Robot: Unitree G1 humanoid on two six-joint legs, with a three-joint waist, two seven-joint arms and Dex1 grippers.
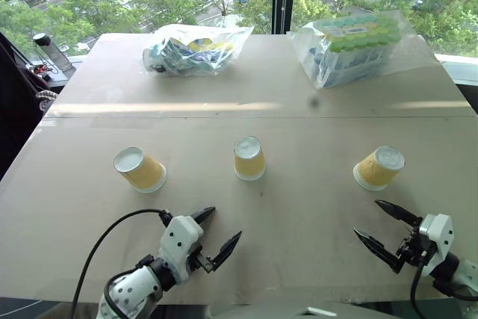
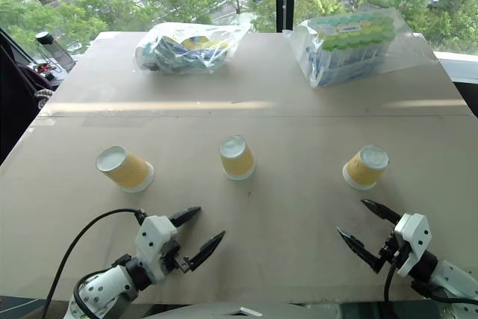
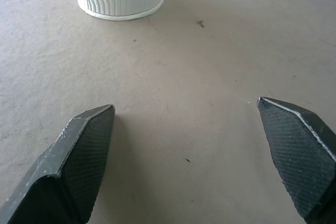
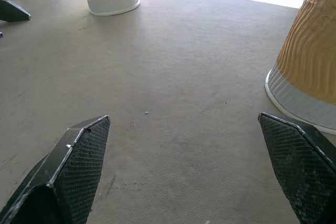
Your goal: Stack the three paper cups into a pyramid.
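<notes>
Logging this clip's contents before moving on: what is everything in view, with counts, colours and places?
Paper cups: three, yellow-orange with white rims and bases, upside down in a spaced row across the table, left, middle, right; none stacked.
Bag of packets: one, clear with blue and yellow contents, far left of the table.
Bag of bottles: one, clear with green-capped contents, far right.
Table: one, beige.
Windows: trees outside beyond the table.
Left gripper: black fingers, open, near edge, empty.
Right gripper: black fingers, open, near edge by the right cup, empty.
</notes>
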